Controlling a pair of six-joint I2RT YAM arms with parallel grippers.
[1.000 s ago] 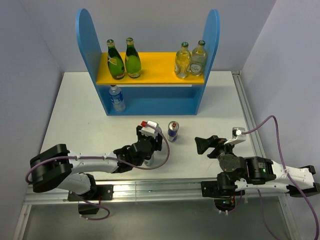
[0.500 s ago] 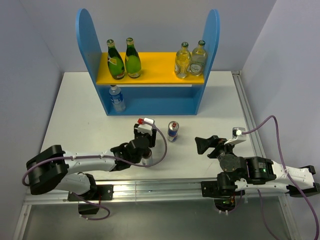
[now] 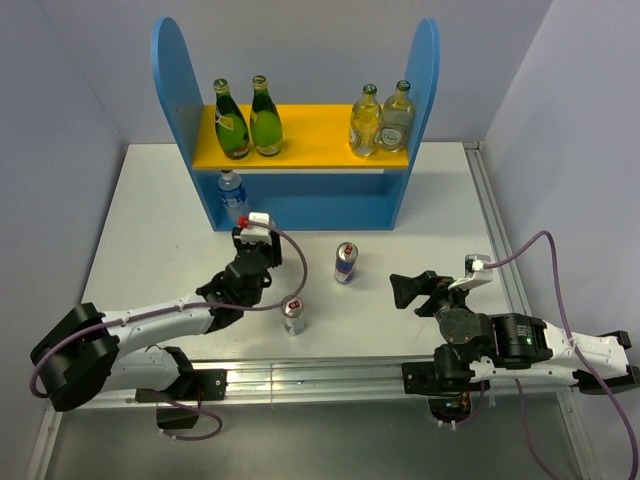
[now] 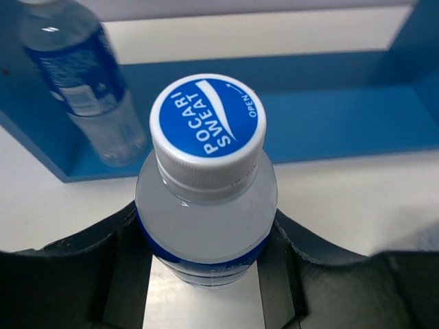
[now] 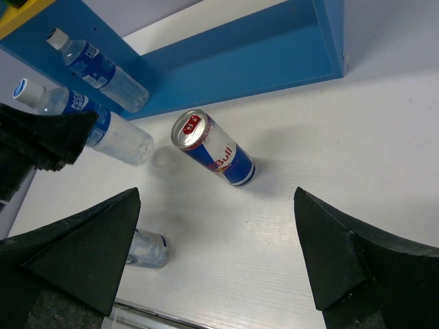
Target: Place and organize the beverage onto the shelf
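Note:
My left gripper (image 4: pixel 206 223) is shut on a clear water bottle (image 4: pixel 207 205) with a blue cap, held upright just in front of the shelf's lower level (image 4: pixel 329 123). From above, the left gripper (image 3: pixel 248 246) hides that bottle. A second water bottle (image 3: pixel 233 195) stands on the lower level at the left. Two dark green bottles (image 3: pixel 248 120) stand on the yellow upper board (image 3: pixel 315 135). One silver-blue can (image 3: pixel 346 262) stands mid-table and another can (image 3: pixel 293 314) nearer the front. My right gripper (image 3: pixel 404 289) is open and holds nothing, to the right of the cans.
Two pale yellowish glass bottles (image 3: pixel 382 120) stand at the right end of the upper board. The shelf's blue side panels (image 3: pixel 176 70) rise on both sides. A metal rail (image 3: pixel 330 375) runs along the table's near edge, and grey walls close the sides.
The left gripper has closed on the water bottle and carried it left and back toward the shelf, uncovering the front can. The right arm has not moved.

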